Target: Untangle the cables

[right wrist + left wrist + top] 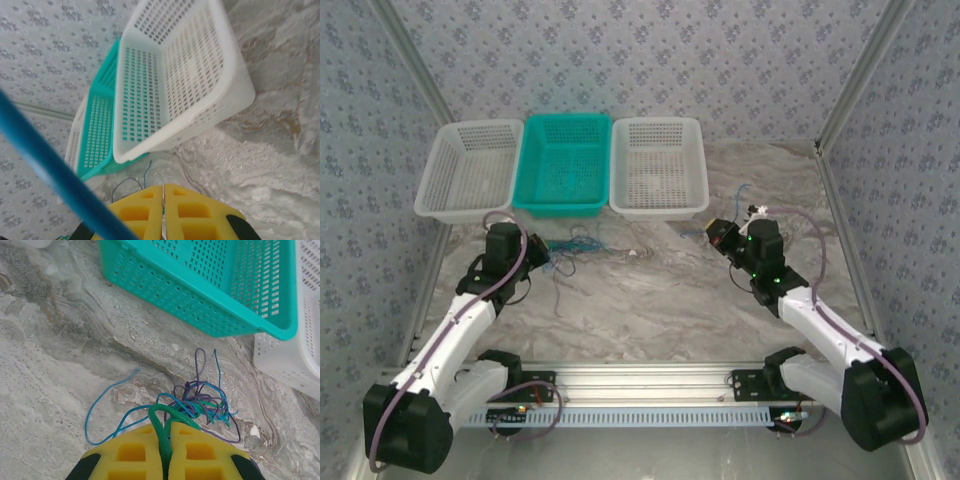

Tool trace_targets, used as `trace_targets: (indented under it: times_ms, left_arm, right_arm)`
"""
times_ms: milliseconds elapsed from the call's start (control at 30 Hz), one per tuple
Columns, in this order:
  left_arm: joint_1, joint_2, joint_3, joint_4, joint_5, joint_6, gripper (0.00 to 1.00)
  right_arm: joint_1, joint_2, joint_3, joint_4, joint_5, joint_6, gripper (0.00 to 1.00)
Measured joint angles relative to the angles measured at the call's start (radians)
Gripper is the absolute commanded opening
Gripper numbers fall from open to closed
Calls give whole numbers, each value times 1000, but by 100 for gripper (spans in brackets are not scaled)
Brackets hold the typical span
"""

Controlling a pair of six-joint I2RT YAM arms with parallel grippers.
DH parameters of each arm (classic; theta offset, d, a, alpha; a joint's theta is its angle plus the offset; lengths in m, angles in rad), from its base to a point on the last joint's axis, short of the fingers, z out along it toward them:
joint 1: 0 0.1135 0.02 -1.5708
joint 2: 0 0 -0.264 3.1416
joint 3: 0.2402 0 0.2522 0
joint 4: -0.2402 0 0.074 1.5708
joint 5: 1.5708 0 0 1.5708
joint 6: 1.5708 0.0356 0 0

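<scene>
The cables (202, 402) lie in a knot of thin blue, green and purple-dark strands on the marble table, just in front of the teal basket. My left gripper (167, 426) is shut on a green cable (161, 416) that loops out of the knot, and a blue cable (100, 402) curves off to the left. From above, the left gripper (537, 250) sits right beside the tangle (577, 243). My right gripper (163, 186) is shut, with a thin blue cable (146, 170) running out of its tips. A blurred blue strand (45, 160) crosses close to that camera. The right gripper (718, 233) hovers right of centre.
Three baskets stand in a row at the back: white (468, 212), teal (560, 208) and white (658, 210). A few wires with a white connector are fixed to the right arm. Patterned walls close in the table on both sides.
</scene>
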Motion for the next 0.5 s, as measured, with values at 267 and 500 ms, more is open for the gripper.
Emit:
trace_targets:
  times_ms: [267, 500]
  left_arm:
    - [-77, 0, -32, 137, 269, 106, 0]
    - [-245, 0, 19, 146, 313, 203, 0]
  right_arm:
    - [56, 163, 457, -257, -46, -349, 0]
    - [52, 738, 1103, -431, -51, -596, 0]
